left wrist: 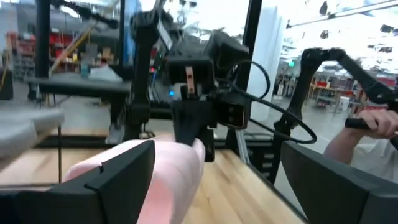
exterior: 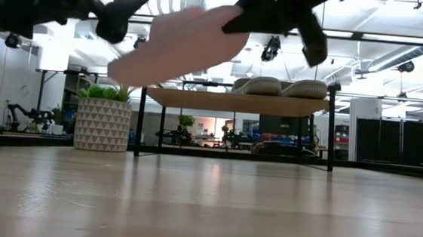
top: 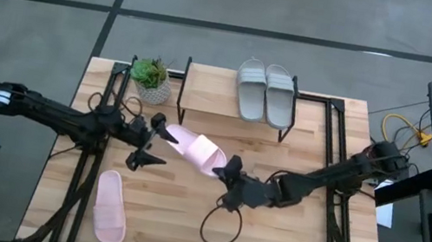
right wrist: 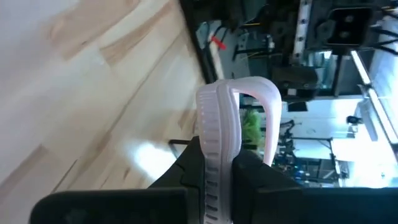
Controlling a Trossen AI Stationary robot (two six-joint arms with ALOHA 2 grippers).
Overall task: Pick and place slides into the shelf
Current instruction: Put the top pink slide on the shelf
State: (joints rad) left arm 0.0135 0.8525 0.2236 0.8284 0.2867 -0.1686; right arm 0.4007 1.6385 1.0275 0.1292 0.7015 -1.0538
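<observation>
A light pink slide (top: pixel 194 147) hangs in the air between my two grippers, lifted clear of the table and tilted in the low view (exterior: pixel 178 44). My right gripper (top: pixel 223 173) is shut on the end nearest its strap. My left gripper (top: pixel 161 147) is open at the other end, with one finger beside the sole (left wrist: pixel 171 177) and the other well clear of it. The second pink slide (top: pixel 109 207) lies flat on the table, near the left front. The grey-green pair (top: pixel 265 91) sits sole-down on the top board of the shelf (top: pixel 207 93). My right gripper pinches the pink slide's sole (right wrist: pixel 217 134) between its two fingers (right wrist: pixel 252 171), edge-on, at the end by the strap (right wrist: pixel 264 102). It comes from the table's right, about level. The slide is lifted clear, reaching toward my left gripper. My left gripper: whether the finger (left wrist: pixel 118 180) beside the sole touches it, I cannot tell.
A potted plant (top: pixel 151 80) stands left of the shelf at the far edge. A black cable loop (top: pixel 220 226) hangs in the air from my right gripper's wrist. Black metal frame rails (top: pixel 330 149) run along both sides. A person's hand (left wrist: pixel 373 121) shows beyond the table.
</observation>
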